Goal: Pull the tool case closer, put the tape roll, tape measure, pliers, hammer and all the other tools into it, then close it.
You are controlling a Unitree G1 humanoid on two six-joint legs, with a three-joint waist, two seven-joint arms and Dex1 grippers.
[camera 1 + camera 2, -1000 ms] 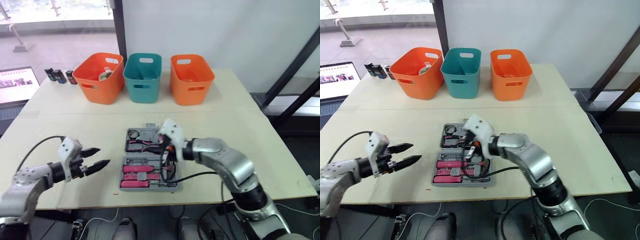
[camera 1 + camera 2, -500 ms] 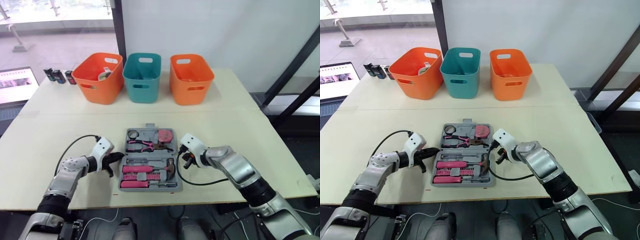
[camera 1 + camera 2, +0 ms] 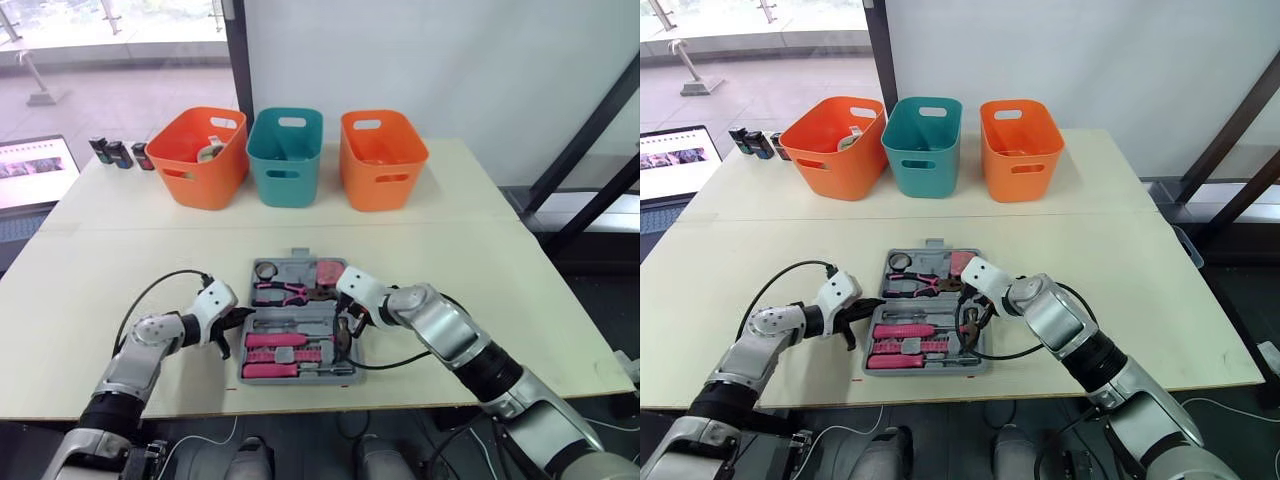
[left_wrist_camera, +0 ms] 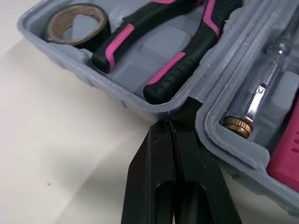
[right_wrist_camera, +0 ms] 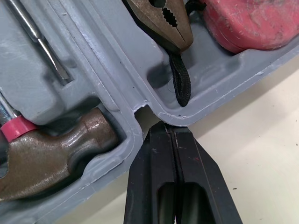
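**Grey moulded plastic tool case** (image 3: pixel 298 254): open flat, both halves facing up, on the near middle of the cream surface (image 3: pixel 500 260), between the two arms.

Far half of case:
- Black tape roll with brown cardboard core (image 4: pixel 77 23), lying flat in the left corner pocket.
- Pliers with pink-and-black handles (image 3: pixel 285 291), in the middle pocket, handles toward the tape roll, brown steel nose toward the right.
- Pink tape measure (image 5: pixel 252 21), in the right corner pocket, its black strap lying just beside the plier nose.

Near half of case:
- Hammer with brown steel head (image 5: pixel 51 154), at the right end.
- Pink-handled tools (image 3: pixel 275 339), laid in rows across the middle.
- Clear-handled tester screwdriver (image 4: pixel 261 88), in the slot next to the hinge.

Left hand (image 4: pixel 169 125): two black fingers pressed together, clamped on nothing, tips touching the left edge of the case at the notch where the halves meet.

Right hand (image 5: pixel 161 126): fingers likewise together, holding nothing, tips at the matching notch on the right edge, between hammer head and tape measure pocket.

Far side of surface, well apart from the case: a row of three plastic bins.
- Orange bin (image 3: pixel 200 155) on the left, a small pale item inside.
- Teal bin (image 3: pixel 285 155) in the middle.
- Second orange bin (image 3: pixel 383 158) on the right.
- Three small dark blocks (image 3: pixel 118 151), at the far left corner beside the first bin.
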